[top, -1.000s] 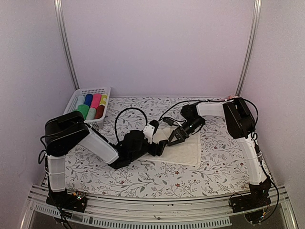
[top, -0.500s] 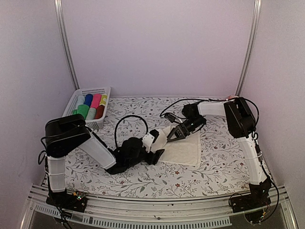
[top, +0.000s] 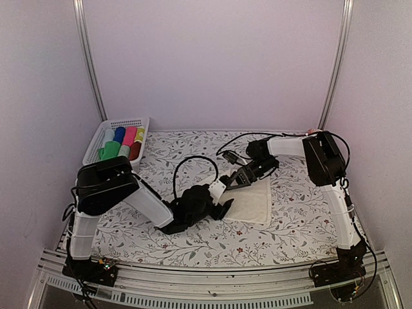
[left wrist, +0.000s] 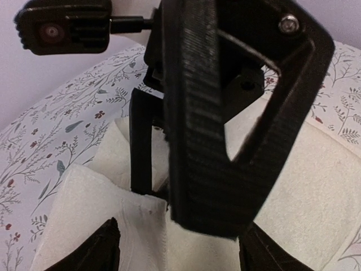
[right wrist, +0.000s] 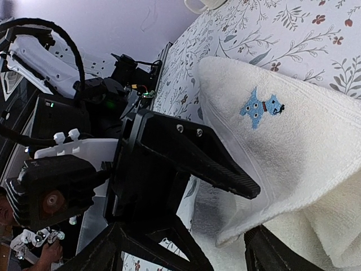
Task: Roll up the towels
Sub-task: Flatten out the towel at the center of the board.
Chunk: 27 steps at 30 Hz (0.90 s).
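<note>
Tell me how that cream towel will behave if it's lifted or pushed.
Likely floppy: the cream towel folds and sags at its turned-over corner. Probably light, being thin. Its looped pile looks grippy, so pushing may bunch it rather than slide it.

Pale lilac walls [top: 212,64] enclose a floral tabletop [top: 290,219].

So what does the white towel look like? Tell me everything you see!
The white towel is a soft, fluffy cream cloth lying on the flowery table, right of the middle. A little blue dog is stitched near one corner. Most of it lies flat, but its left end is raised and folded over in layers. The left gripper and right gripper meet there, both open, with the folded end between their fingers.
</note>
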Each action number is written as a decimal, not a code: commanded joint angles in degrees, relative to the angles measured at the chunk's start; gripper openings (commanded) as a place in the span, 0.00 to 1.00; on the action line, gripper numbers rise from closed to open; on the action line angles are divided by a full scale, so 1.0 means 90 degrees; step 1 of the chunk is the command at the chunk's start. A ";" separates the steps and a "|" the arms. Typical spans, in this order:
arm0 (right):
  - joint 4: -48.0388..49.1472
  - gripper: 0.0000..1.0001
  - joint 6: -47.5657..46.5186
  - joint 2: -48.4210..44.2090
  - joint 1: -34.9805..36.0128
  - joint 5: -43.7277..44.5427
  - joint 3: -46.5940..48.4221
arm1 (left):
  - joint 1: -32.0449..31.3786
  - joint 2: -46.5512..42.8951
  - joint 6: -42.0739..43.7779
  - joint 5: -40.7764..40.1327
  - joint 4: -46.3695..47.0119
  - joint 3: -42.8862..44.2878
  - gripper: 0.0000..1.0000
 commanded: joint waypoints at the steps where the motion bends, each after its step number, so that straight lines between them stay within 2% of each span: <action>1: -0.0057 0.74 -0.0126 -0.0097 0.0100 -0.0178 0.0107 | -0.0031 0.0210 0.0283 -0.0534 -0.0145 0.0239 0.69; 13: -0.0001 0.74 -0.0079 -0.0028 0.0155 -0.0039 0.0118 | -0.0036 0.0223 0.0714 -0.0953 0.0227 0.0233 0.44; 24: 0.0061 0.74 -0.0019 -0.0021 0.0159 0.0046 0.0108 | -0.0026 0.0028 0.0819 -0.1025 0.0458 0.0076 0.39; 27: 0.0067 0.75 -0.0011 -0.0019 0.0149 0.0065 0.0108 | -0.0023 -0.0007 0.0820 -0.1041 0.0490 0.0041 0.34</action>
